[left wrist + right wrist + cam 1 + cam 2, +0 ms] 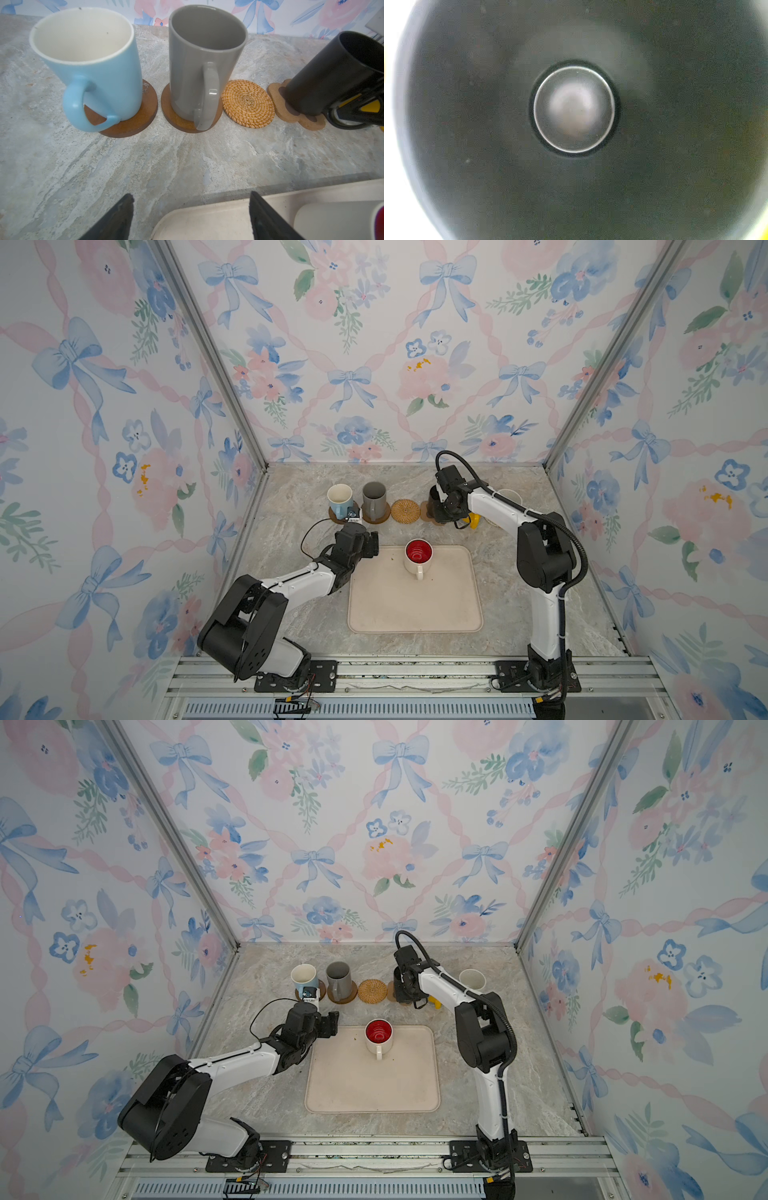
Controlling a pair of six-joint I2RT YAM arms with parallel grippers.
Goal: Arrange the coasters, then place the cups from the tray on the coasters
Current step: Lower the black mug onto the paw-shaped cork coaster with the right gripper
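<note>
In both top views a row of coasters runs along the back. A light blue cup [340,497] and a grey cup [374,499] each stand on a brown disc coaster [133,124]. The rattan coaster [406,511] is bare. My right gripper [455,519] points down over the black cup [332,72], shut at its handle; the cup rests on the paw-shaped coaster [278,99]. The white cup with the red inside [417,556] stands on the tray [415,614]. My left gripper [191,199] hangs open and empty over the tray's far left corner.
A yellow cup [473,520] and a cream cup [472,978] stand at the back right, partly hidden behind my right arm. The enclosure's papered walls close in the back and both sides.
</note>
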